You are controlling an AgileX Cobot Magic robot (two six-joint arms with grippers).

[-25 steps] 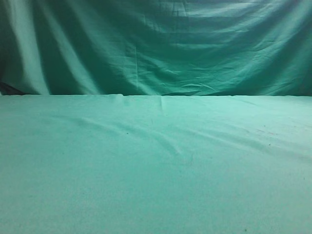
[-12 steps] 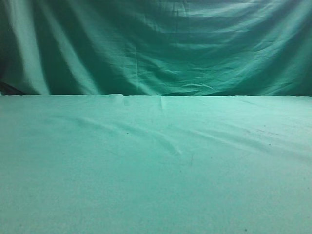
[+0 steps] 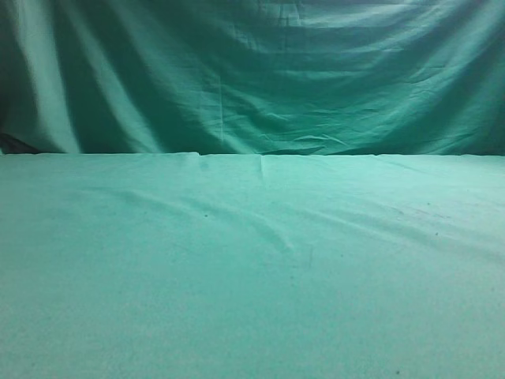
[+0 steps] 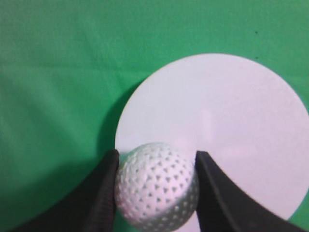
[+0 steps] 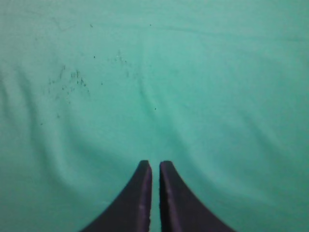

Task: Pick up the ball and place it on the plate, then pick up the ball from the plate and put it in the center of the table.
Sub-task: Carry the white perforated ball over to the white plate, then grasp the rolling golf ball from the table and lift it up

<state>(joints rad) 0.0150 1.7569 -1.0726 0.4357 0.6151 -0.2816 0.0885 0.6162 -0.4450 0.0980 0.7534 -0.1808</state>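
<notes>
Left gripper pinches the ball at the plate's rim; nothing has moved in the exterior view.

The teal-green cloth-covered table (image 3: 252, 268) looks as it did a second ago, bare to its far edge, so there is ample open room, probably for the centre placement. The flat white round plate (image 4: 227, 130) lies outside that view, its distance from any table edge untellable. The small dimpled white golf ball (image 4: 157, 186) sits over the plate's rim, clamped by the left gripper (image 4: 155, 157). The right gripper (image 5: 155, 166) is pressed together, empty.

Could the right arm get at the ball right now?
Probably not. The ball sits between the left tool's fingers over the plate's edge, flanked both sides. The right tool is shut over bare cloth, no ball in its view.
</notes>
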